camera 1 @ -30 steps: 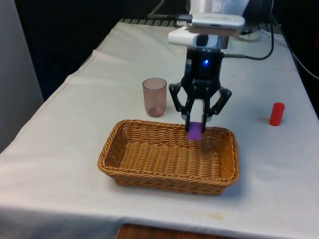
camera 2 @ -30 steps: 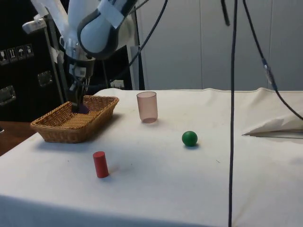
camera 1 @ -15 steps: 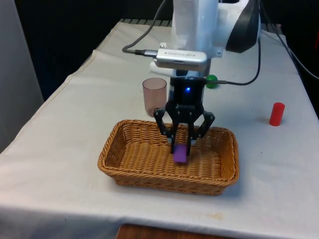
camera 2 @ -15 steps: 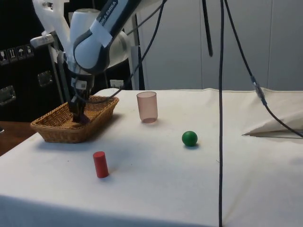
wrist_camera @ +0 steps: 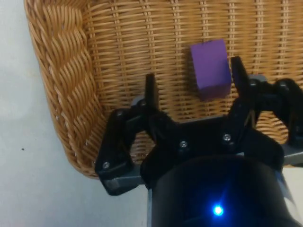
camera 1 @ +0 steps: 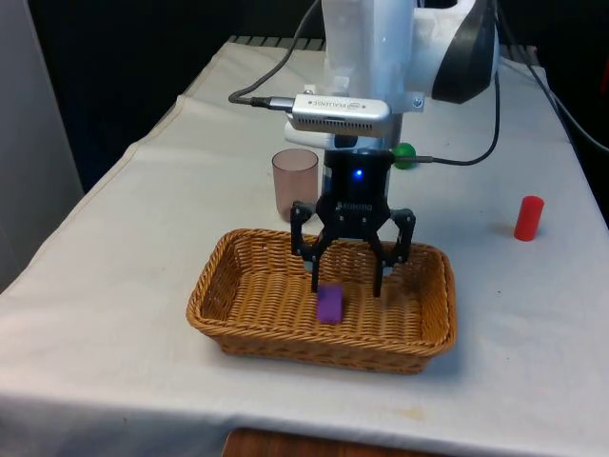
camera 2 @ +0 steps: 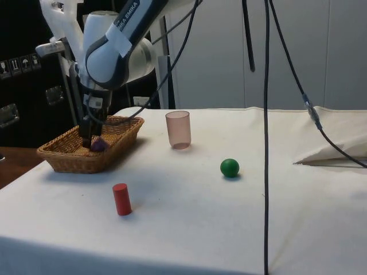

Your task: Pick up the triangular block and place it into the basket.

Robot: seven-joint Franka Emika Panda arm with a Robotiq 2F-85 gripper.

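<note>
Now released: purple block (camera 1: 329, 305) lying on the woven floor of the basket (camera 1: 217, 328), gripper (camera 1: 347, 286) spread wide just above it.

Seen from the front, fingers parted to either side, with the block below the finger on the front view's left and clear of both. From the wrist, block (wrist_camera: 211, 68) flat on the wicker near one fingertip (wrist_camera: 236, 71), no contact visible, basket wall (wrist_camera: 64, 90) curving close by. From the side, gripper (camera 2: 87, 143) low inside the basket (camera 2: 63, 160), block (camera 2: 98, 145) just beside it. Elsewhere on the white cloth: pink cup (camera 1: 295, 183) behind the basket, green ball (camera 2: 230, 167), and red cylinder (camera 1: 528, 218) well apart toward the front view's right.
</note>
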